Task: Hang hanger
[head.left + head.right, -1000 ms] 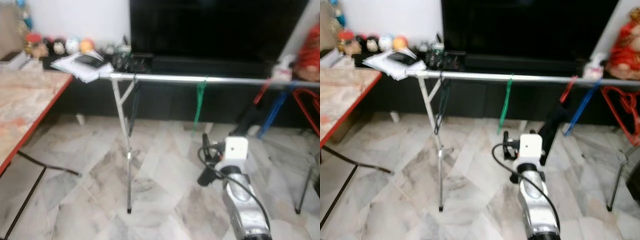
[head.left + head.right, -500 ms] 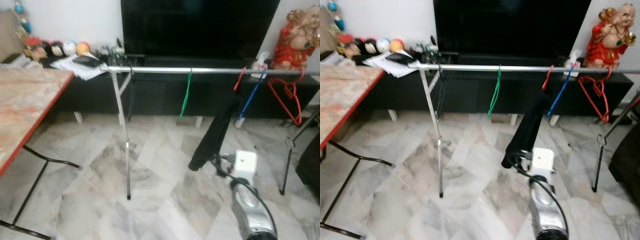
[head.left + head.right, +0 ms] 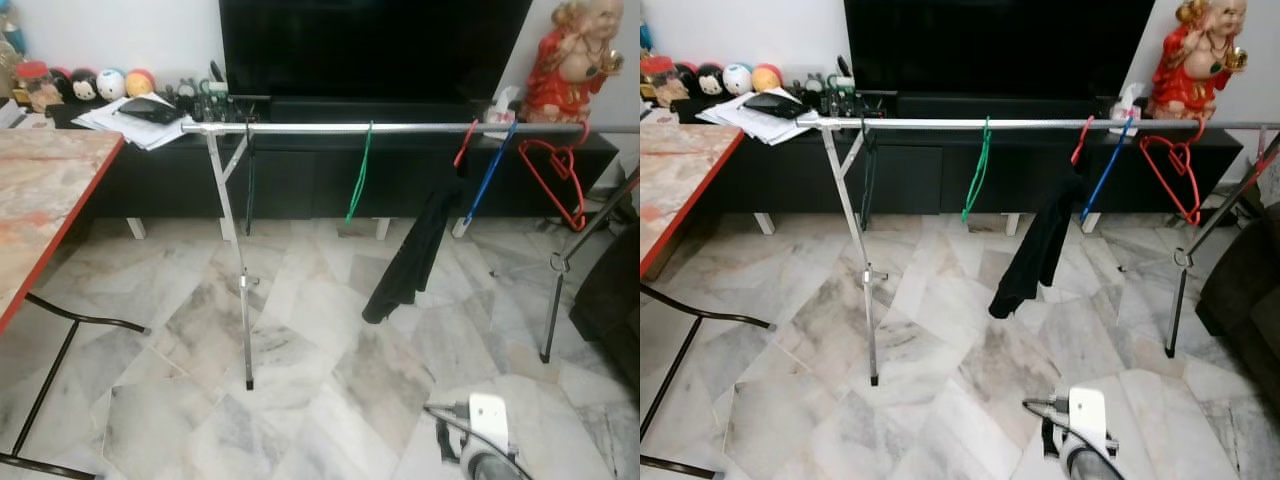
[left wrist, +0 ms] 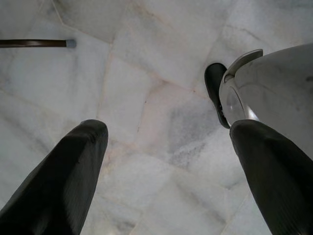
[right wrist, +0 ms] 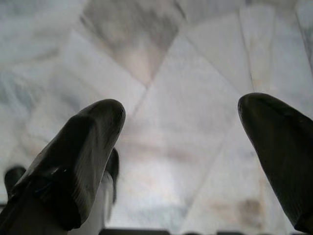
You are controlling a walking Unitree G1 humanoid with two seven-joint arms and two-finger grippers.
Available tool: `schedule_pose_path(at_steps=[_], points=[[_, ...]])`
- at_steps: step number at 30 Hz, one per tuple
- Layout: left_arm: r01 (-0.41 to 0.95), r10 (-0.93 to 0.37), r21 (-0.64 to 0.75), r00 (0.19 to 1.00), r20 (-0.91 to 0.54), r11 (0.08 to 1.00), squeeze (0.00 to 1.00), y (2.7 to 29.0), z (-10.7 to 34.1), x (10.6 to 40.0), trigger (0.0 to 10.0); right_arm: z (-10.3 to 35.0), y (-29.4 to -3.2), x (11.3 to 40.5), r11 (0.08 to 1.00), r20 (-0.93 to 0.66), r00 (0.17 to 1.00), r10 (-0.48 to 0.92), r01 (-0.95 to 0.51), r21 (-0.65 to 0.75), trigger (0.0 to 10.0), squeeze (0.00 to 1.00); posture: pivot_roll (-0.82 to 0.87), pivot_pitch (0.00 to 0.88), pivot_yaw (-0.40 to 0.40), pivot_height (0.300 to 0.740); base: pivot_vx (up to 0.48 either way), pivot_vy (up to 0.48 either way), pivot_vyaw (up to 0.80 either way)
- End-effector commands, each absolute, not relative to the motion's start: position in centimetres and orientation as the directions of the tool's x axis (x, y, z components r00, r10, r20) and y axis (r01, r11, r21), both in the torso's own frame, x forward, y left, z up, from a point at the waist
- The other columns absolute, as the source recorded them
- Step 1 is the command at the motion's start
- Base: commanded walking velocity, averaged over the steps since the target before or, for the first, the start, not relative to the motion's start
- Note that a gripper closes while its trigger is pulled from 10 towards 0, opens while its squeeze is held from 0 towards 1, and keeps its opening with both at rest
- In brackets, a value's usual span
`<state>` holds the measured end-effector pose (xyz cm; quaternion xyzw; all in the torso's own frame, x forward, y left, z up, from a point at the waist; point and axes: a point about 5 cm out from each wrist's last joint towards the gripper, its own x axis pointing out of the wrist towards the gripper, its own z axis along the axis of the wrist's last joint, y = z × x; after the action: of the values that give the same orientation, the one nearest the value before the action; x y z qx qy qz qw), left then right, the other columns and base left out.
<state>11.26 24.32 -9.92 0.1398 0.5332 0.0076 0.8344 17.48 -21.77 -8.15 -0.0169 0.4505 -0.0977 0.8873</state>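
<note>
Black fingers of both the right gripper and left gripper spread apart over marble floor. Head views show the rail, where a black garment on a red hanger hangs beside the blue hanger.

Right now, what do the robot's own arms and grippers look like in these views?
The right arm is silver metal with a white boxy block at the wrist and a thin black cable looping beside it. The right gripper has two long, thick black fingers with rounded tips and a matte, slightly ribbed surface. The left gripper has the same two black fingers.
</note>
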Motion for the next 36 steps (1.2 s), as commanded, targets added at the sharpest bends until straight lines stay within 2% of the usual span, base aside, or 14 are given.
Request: schedule_pose_path(at_steps=[1, 6, 15, 25, 28, 36], points=[[0.150, 0.161, 0.241, 0.413, -0.897, 0.959, 0.00, 24.2, -10.1, 10.8, 10.0, -8.3, -22.2, 17.1, 0.979, -0.806, 0.557, -0.199, 0.152, -0.137, 10.0, 0.00, -0.01, 0.000, -0.062, 0.740, 0.000, 0.000, 0.00], [0.158, 0.178, 0.259, 0.398, -0.900, 0.953, 0.00, 24.4, -10.1, 10.6, 10.0, -9.3, -21.1, 15.4, 0.981, -0.836, 0.521, -0.171, 0.171, -0.094, 10.0, 0.00, -0.01, 0.000, -0.066, 0.740, 0.000, 0.000, 0.00], [0.142, 0.181, 0.256, 0.400, -0.898, 0.956, 0.00, 24.4, -10.0, 11.0, 10.0, -9.1, -20.2, 16.3, 0.990, -0.833, 0.538, -0.130, 0.120, -0.077, 10.0, 0.00, -0.02, 0.000, -0.066, 0.740, 0.000, 0.000, 0.00], [0.136, 0.172, 0.244, 0.400, -0.900, 0.960, 0.00, 23.9, -10.1, 11.5, 10.0, -9.2, -19.7, 16.2, 0.993, -0.843, 0.524, -0.117, 0.076, -0.091, 10.0, 0.00, -0.04, 0.000, -0.062, 0.740, 0.000, 0.000, -0.70], [0.135, 0.158, 0.228, 0.399, -0.903, 0.964, 0.00, 23.6, -10.2, 11.3, 10.0, -9.6, -20.3, 15.0, 0.992, -0.860, 0.495, -0.128, 0.075, -0.105, 10.0, 0.00, -0.04, 0.000, -0.057, 0.740, 0.000, 0.000, -0.75], [0.175, 0.158, 0.244, 0.398, -0.904, 0.954, 0.00, 23.8, -10.1, 11.3, 10.0, -9.6, -21.6, 14.5, 0.991, -0.865, 0.483, -0.135, 0.068, -0.117, 10.0, 0.00, -0.04, 0.000, -0.055, 0.740, 0.000, 0.000, -0.75]])
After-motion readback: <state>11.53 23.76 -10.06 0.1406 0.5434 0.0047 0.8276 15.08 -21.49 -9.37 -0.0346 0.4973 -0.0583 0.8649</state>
